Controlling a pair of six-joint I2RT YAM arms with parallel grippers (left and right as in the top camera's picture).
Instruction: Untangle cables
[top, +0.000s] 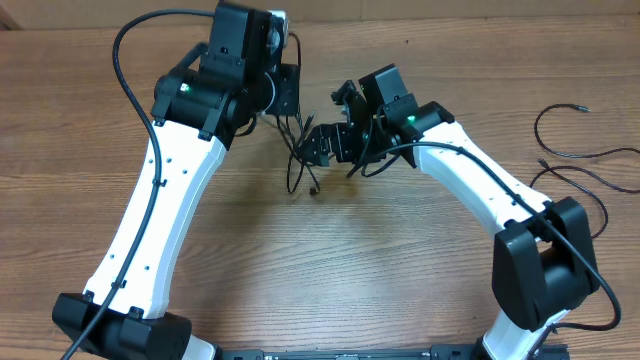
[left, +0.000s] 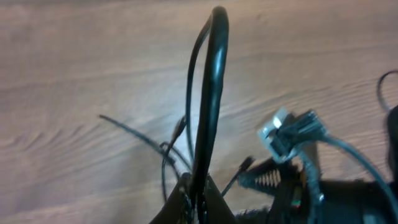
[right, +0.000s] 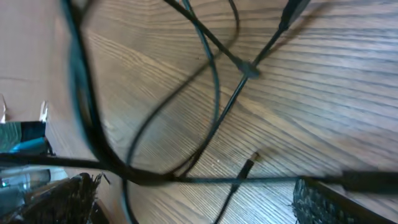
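Note:
The cables (top: 300, 165) are a small tangle of thin black cords hanging between the two grippers near the table's middle. My left gripper (top: 290, 112) is above the tangle. In the left wrist view it (left: 199, 202) is shut on the cables (left: 208, 93), and a loop arches up from its fingertips. My right gripper (top: 318, 147) is just right of the tangle. In the right wrist view it (right: 193, 205) stands wide open. Crossing strands of the cables (right: 214, 93) lie ahead of it, and one taut strand runs across the gap between its ribbed fingers (right: 323, 202).
Other loose black cords (top: 580, 155) lie in loops on the wooden table (top: 360, 260) at the far right. The two arms close in on the middle from both sides. The right gripper's body (left: 292, 134) shows in the left wrist view.

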